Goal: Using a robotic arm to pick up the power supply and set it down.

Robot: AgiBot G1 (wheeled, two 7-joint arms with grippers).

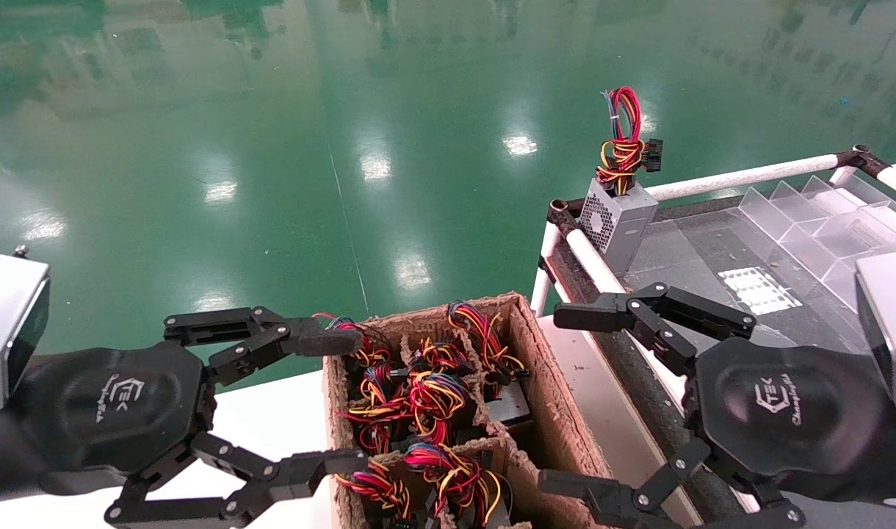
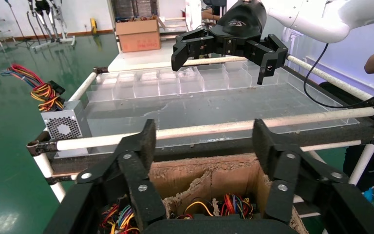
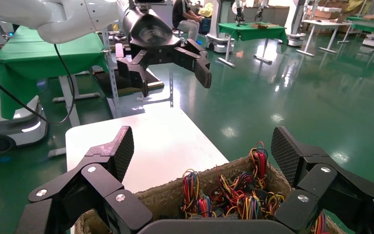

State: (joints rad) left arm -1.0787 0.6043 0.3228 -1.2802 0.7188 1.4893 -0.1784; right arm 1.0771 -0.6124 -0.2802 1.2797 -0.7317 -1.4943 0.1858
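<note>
While both grippers hang apart from it, the power supply (image 1: pixel 618 224) stands upright on the far-left corner of a rack (image 1: pixel 742 176) framed in white tubes, its perforated vent facing the green floor and its tied bundle of red, yellow and orange wires (image 1: pixel 622 150) rising from the top with a black connector at the side. In the left wrist view the same grey box (image 2: pixel 63 127) sits at the corner of the rack's clear tray (image 2: pixel 214 105), touching nothing else.

The right gripper (image 1: pixel 573 400) hovers between the rack and a cardboard box (image 1: pixel 558 400), fingers spread wide and holding nothing. The left gripper (image 1: pixel 341 400) hovers on the box's other side, over a white table (image 1: pixel 272 419), its fingers partly closed and also empty; the two point toward each other across the box.

Cardboard dividers split the box into compartments, each holding a further grey unit with a coloured wire bundle (image 1: pixel 433 393) on top. Clear plastic dividers (image 1: pixel 822 213) line the far side of the rack's tray.
</note>
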